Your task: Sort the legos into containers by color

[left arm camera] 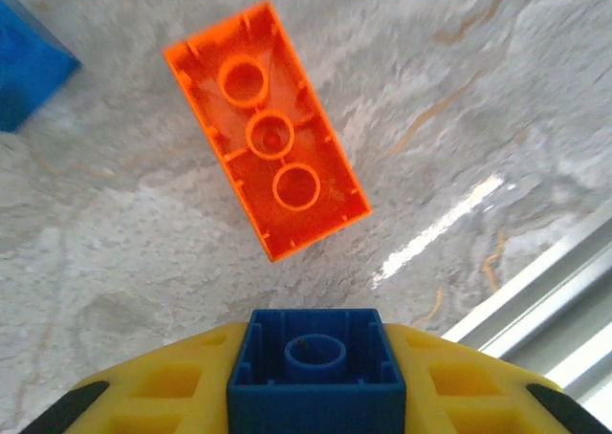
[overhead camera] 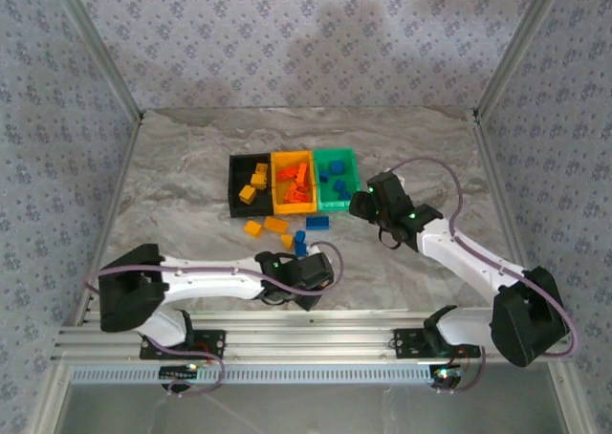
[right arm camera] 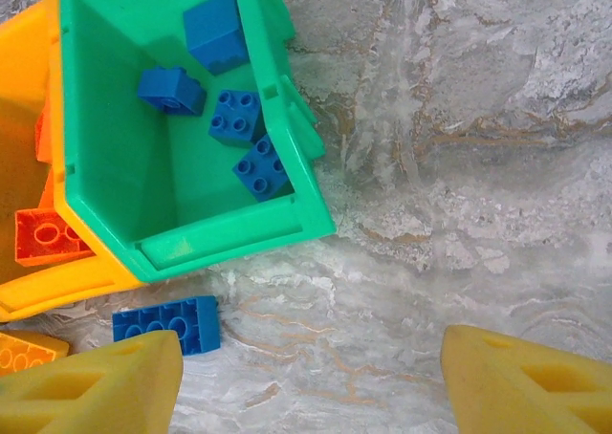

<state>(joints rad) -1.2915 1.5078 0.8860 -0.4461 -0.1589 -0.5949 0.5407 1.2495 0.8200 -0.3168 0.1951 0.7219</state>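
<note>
"One small blue brick (left arm camera: 316, 362) is the piece in hand," said the first observer. "It is pinched between the yellow fingers (left arm camera: 163, 386) of the left tool (overhead camera: 304, 262), hollow underside facing the wrist camera. It is at the near side of the counter (left arm camera: 459, 90), well short of the bins. He cannot tell whether it has left the surface."

"How will it handle?" asked the second.

"Light, stiff and glossy, in his judgement. It will not give under pressure, but smooth plastic can twist out of a loose pinch. The two flat opposite walls are the place to hold, and the pads appear to sit there."

"And around it?"

"An orange brick (left arm camera: 266, 128) lies upside down just ahead, and another blue brick (left arm camera: 24, 66) sits at the corner of that view. Farther out, the green bin (right arm camera: 191, 238) holds four blue bricks. It is joined to the orange bin (right arm camera: 38, 291), with the black bin (overhead camera: 237, 171) beyond. A long blue brick (right arm camera: 167, 324) lies on the counter just before the green one."

"The right tool (right arm camera: 311, 358)?"

"Fingers apart, gripping nothing, poised beside the green bin's corner."
</note>
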